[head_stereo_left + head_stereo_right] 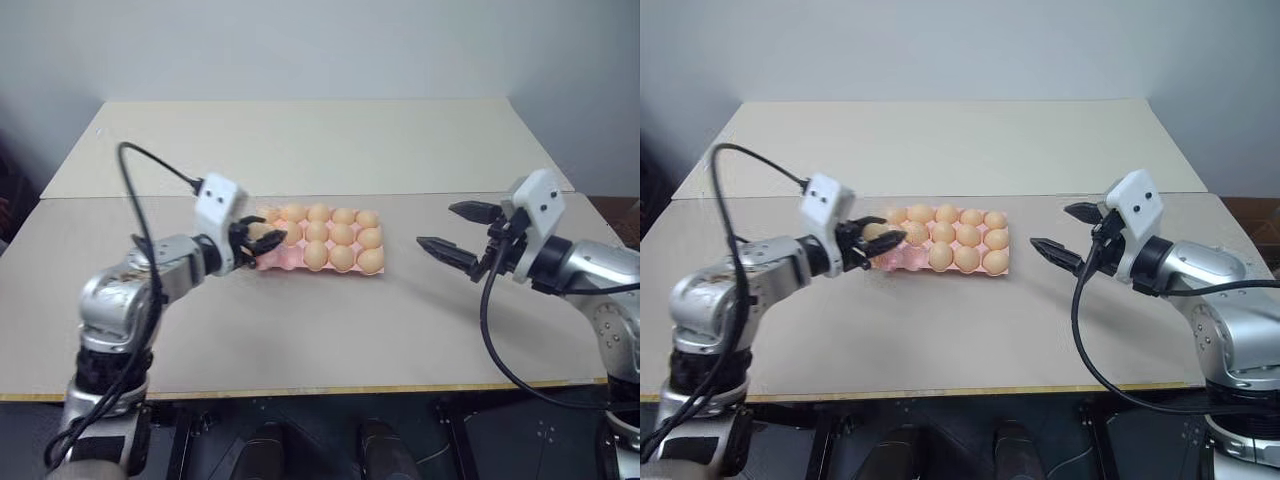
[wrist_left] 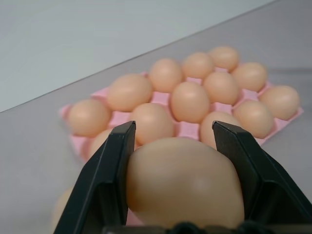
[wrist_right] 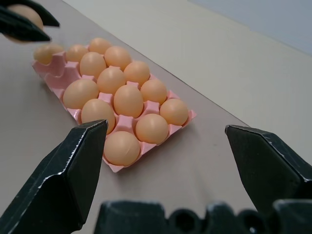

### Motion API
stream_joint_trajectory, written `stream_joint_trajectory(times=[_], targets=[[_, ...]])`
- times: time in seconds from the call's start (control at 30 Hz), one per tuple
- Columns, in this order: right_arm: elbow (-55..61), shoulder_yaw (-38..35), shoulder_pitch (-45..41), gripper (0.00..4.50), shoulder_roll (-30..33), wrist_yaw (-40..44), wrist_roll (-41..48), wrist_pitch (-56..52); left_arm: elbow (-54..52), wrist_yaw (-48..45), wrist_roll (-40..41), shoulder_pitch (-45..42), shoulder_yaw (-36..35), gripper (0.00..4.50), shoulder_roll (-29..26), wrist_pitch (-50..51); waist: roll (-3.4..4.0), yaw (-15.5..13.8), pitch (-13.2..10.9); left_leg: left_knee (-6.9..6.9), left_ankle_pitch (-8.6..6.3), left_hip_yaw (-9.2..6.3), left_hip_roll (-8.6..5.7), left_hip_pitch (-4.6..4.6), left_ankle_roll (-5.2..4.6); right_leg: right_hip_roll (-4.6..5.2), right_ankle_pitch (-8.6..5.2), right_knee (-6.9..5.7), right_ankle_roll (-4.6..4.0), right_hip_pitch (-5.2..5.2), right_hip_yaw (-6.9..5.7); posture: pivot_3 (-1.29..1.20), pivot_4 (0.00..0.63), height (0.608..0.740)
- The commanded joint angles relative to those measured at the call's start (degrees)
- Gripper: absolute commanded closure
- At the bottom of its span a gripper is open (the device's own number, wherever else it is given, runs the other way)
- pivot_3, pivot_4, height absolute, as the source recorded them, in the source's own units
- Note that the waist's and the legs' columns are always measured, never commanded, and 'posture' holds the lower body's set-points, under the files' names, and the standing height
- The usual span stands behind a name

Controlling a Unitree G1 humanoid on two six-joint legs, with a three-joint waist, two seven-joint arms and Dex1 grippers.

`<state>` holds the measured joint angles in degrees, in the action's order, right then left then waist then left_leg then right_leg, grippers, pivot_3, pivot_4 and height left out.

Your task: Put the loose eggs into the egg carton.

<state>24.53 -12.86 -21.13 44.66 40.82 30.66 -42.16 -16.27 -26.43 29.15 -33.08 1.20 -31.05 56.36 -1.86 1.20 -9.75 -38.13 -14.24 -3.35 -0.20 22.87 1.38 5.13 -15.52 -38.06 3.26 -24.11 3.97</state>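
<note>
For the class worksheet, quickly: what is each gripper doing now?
Left gripper: shut on an egg.
Right gripper: open, holding nothing.

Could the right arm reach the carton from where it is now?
Probably yes. The right gripper hangs open beside the carton, pointing at it, with bare table between them. The left gripper, holding an egg, is at the far end.
</note>
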Motion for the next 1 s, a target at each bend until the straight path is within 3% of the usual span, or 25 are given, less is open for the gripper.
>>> stream_joint_trajectory(times=[0.03,0.07,0.1,0.27,0.43,0.57,0.73,1.0], targets=[[2.87,-3.10,0.03,0.00,0.07,-1.20,1.21,1.07,2.85,-2.61,-2.30,-2.65,2.51,2.15,0.90,-4.61,0.00,0.02,0.00,0.00,0.00,0.00,0.00,0.00,0.00,0.00,0.00,0.00,0.00,0.00,0.00,0.00,0.150,0.740],[2.97,-3.35,0.20,0.00,0.04,-1.39,1.21,1.13,4.39,-2.84,-3.14,-3.29,3.46,2.15,1.37,-5.37,0.00,-0.06,0.00,0.00,0.00,-0.01,0.00,0.00,0.00,-0.01,0.00,0.00,0.00,-0.01,0.00,0.00,0.150,0.740],[3.10,-3.46,0.29,0.00,-0.01,-1.62,1.17,1.13,5.70,-3.24,-3.79,-3.72,4.03,1.48,1.67,-6.24,0.00,-0.18,0.00,0.00,0.00,-0.01,0.00,0.00,0.00,0.00,0.00,0.00,0.00,0.01,-0.01,0.00,0.150,0.740],[4.44,-4.54,0.37,0.00,-0.78,-3.50,2.08,0.04,9.22,-5.68,-5.78,-5.84,5.08,0.05,2.41,-9.77,0.00,-0.14,0.00,-0.09,0.00,-0.01,0.00,0.04,-0.01,-0.01,0.00,0.00,0.00,0.00,-0.01,0.00,0.150,0.740],[5.16,-5.18,0.65,0.00,-0.74,-4.50,3.55,-0.30,7.78,-6.95,-5.52,-6.49,1.35,0.02,0.31,-10.71,0.00,-0.09,0.00,-0.11,0.00,-0.02,0.00,0.05,-0.01,-0.01,0.00,0.00,0.00,-0.01,-0.01,0.00,0.150,0.740],[4.33,-5.08,0.98,0.00,-0.24,-3.59,3.67,0.36,3.78,-10.57,-2.61,-4.00,-5.30,0.02,-4.84,-11.67,0.00,0.12,0.00,-0.11,0.00,-0.03,0.03,0.05,-0.02,-0.04,0.00,-0.01,0.00,-0.02,-0.01,0.00,0.150,0.740],[2.97,-5.72,1.96,0.00,0.91,-0.62,3.97,1.86,-0.90,-19.41,5.29,6.85,-21.29,0.02,-13.79,-12.67,0.00,1.24,0.00,-0.08,-0.01,-0.03,0.07,0.05,-0.03,-0.04,0.00,-0.02,0.00,-0.05,0.00,0.00,0.150,0.740],[0.70,-6.13,2.42,0.00,2.07,3.39,4.58,4.14,-1.01,-32.42,10.90,27.51,-37.46,0.02,-19.69,-16.13,0.01,1.24,0.00,-0.09,-0.02,-0.02,0.09,-0.01,-0.04,-0.05,-0.01,0.03,0.00,0.02,-0.02,0.00,0.150,0.740]])
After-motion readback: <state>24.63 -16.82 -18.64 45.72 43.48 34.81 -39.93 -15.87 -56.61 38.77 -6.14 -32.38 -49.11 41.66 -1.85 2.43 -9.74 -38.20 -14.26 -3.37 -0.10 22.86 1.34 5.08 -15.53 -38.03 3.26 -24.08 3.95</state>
